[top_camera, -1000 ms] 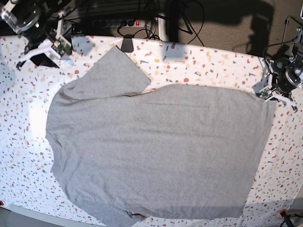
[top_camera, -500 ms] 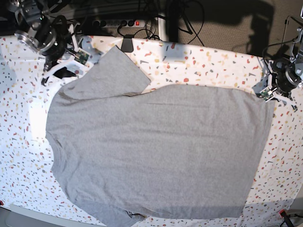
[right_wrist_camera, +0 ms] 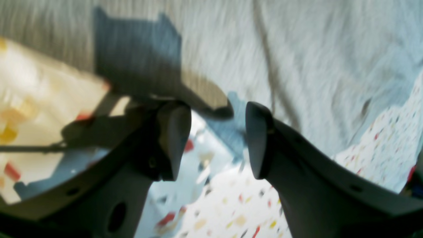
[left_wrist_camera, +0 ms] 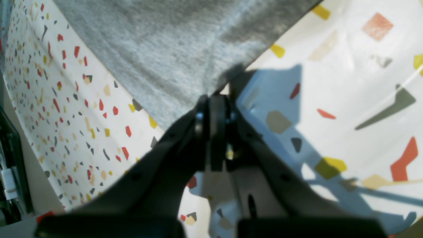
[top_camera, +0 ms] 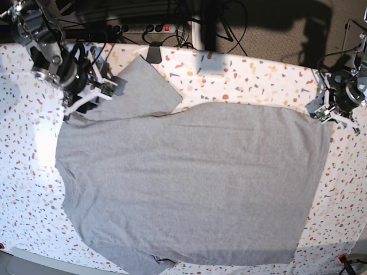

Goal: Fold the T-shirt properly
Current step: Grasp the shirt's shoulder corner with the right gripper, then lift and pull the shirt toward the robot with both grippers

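Note:
The grey T-shirt lies spread flat, plain side up, over most of the speckled table. One sleeve points to the back left. My right gripper hovers at that sleeve's left edge. In the right wrist view the right gripper stands open, with nothing between its fingers and the grey cloth just beyond them. My left gripper is at the shirt's far right corner. In the left wrist view the left gripper is shut, and the pointed cloth corner runs into its tips.
A black clamp sits on the table's back edge near the sleeve. A power strip and cables lie behind the table. A small orange clamp is at the front right corner. The shirt's other sleeve reaches the front edge.
My right arm has moved from the back left corner toward the front and right, down to the sleeve's edge, still open. The left arm has stayed in place.

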Robot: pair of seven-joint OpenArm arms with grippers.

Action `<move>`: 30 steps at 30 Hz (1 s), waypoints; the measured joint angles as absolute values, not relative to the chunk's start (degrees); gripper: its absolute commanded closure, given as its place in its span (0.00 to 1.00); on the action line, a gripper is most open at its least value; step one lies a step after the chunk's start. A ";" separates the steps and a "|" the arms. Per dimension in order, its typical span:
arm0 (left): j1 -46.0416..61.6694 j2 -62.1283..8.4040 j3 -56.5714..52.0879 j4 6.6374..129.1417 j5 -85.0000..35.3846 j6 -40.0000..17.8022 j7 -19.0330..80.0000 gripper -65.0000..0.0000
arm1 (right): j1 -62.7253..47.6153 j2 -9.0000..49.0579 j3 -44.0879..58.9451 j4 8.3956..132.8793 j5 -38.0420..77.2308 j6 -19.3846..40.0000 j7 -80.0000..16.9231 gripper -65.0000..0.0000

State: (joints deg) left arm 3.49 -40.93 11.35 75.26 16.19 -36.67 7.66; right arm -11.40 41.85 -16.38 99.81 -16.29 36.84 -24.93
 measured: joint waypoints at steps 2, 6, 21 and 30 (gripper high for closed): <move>3.49 -40.91 11.35 75.33 15.73 -36.67 8.40 1.00 | -9.52 41.89 -18.72 98.91 -16.36 36.84 -24.95 0.52; 3.46 -40.77 11.35 75.53 15.40 -36.67 10.50 1.00 | -6.04 42.11 -23.07 97.34 -16.38 36.69 -24.93 0.52; 3.49 -40.77 11.35 75.53 15.38 -36.64 10.44 1.00 | -1.23 42.54 -28.93 93.69 -13.37 41.45 -28.16 1.00; 3.68 -41.15 10.70 75.37 6.31 -36.75 12.03 1.00 | -1.72 42.59 -27.38 95.55 -8.14 34.96 -31.86 1.00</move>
State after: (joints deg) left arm 3.68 -41.15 10.70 75.37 6.31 -36.75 12.03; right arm -1.72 42.59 -27.38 95.55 -8.14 34.96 -31.86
